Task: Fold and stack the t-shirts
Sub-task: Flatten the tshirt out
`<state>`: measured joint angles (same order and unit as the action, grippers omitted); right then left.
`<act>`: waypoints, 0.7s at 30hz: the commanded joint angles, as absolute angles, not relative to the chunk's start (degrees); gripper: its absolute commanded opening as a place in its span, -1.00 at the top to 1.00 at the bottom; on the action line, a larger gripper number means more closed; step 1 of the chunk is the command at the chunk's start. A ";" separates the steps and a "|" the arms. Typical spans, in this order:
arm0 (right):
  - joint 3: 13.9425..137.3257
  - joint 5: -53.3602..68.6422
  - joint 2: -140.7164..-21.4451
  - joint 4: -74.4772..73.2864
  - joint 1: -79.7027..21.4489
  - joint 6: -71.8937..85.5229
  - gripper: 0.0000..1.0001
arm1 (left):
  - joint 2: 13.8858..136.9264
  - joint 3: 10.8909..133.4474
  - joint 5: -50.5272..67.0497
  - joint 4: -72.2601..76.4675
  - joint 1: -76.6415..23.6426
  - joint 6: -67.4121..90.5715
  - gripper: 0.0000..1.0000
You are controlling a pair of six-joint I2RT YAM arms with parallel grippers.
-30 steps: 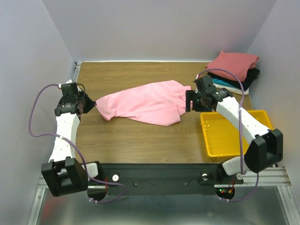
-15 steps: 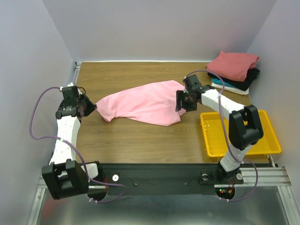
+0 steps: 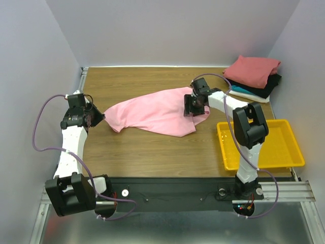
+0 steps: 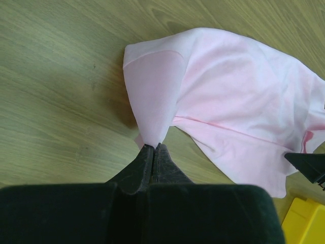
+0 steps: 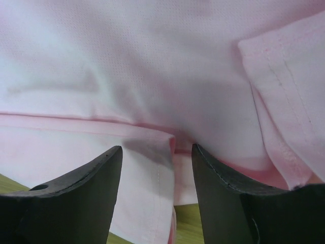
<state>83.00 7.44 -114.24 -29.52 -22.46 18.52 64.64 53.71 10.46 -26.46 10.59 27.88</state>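
Note:
A light pink t-shirt (image 3: 152, 113) lies crumpled across the middle of the table. My left gripper (image 3: 99, 116) is shut on its left corner; the left wrist view shows the cloth (image 4: 152, 96) pinched between the closed fingers (image 4: 152, 155). My right gripper (image 3: 189, 105) is open, right over the shirt's right end. In the right wrist view a folded hem of the shirt (image 5: 167, 147) lies between the spread fingers (image 5: 86, 188). A stack of folded t-shirts, dusty red (image 3: 253, 69) on top, black and teal below, sits at the far right corner.
A yellow plastic tray (image 3: 287, 162) sits at the near right, beside the right arm. Grey walls close the table on three sides. Bare wood (image 3: 147, 152) shows in front of the pink shirt.
My right gripper has moved left from beside the shirt's right edge to over its right end. The left gripper keeps its hold and has barely moved.

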 commanded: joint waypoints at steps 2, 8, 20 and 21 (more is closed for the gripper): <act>86.57 9.23 -115.49 -26.54 -22.15 17.67 -0.20 | 64.60 54.49 9.84 -26.10 10.72 26.28 1.00; 85.61 9.76 -116.02 -26.63 -22.15 18.72 0.04 | 64.86 54.58 10.11 -25.84 10.72 26.63 1.00; 82.26 10.72 -113.65 -26.72 -22.15 19.25 0.99 | 64.86 54.23 10.11 -25.84 10.81 26.46 1.00; 82.53 10.46 -113.12 -26.72 -22.15 19.25 0.99 | 64.95 54.75 10.11 -25.84 10.72 26.37 1.00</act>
<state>81.54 10.44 -115.63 -27.94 -22.46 19.51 65.12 53.71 10.31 -26.44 10.61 27.44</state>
